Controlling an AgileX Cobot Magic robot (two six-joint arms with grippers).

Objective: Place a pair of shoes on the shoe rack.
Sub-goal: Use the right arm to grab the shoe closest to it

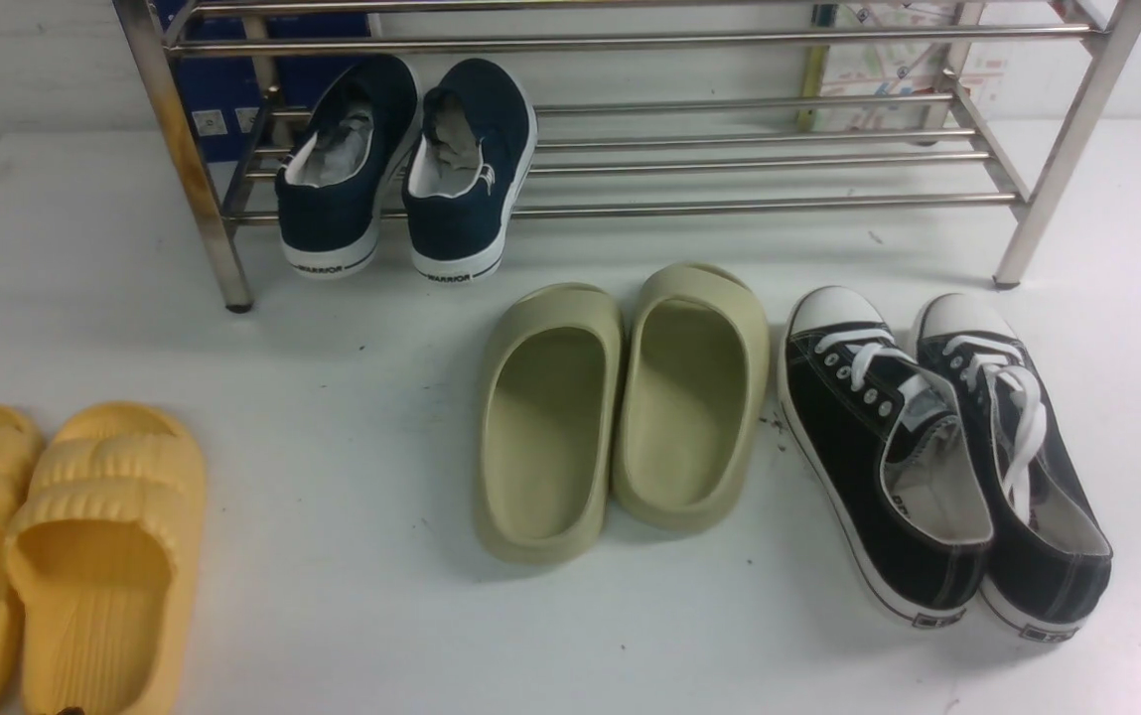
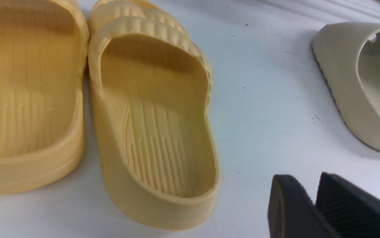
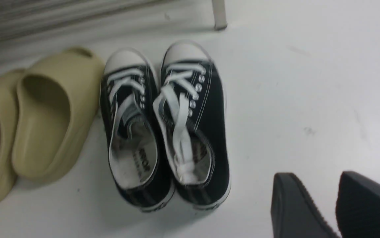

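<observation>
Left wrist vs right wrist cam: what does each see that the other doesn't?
Left wrist only: the yellow slides and the left end effector, holding nothing. Right wrist only: the black sneakers, side by side, and the right end effector, also holding nothing. Both: an olive slide and the white floor.
</observation>
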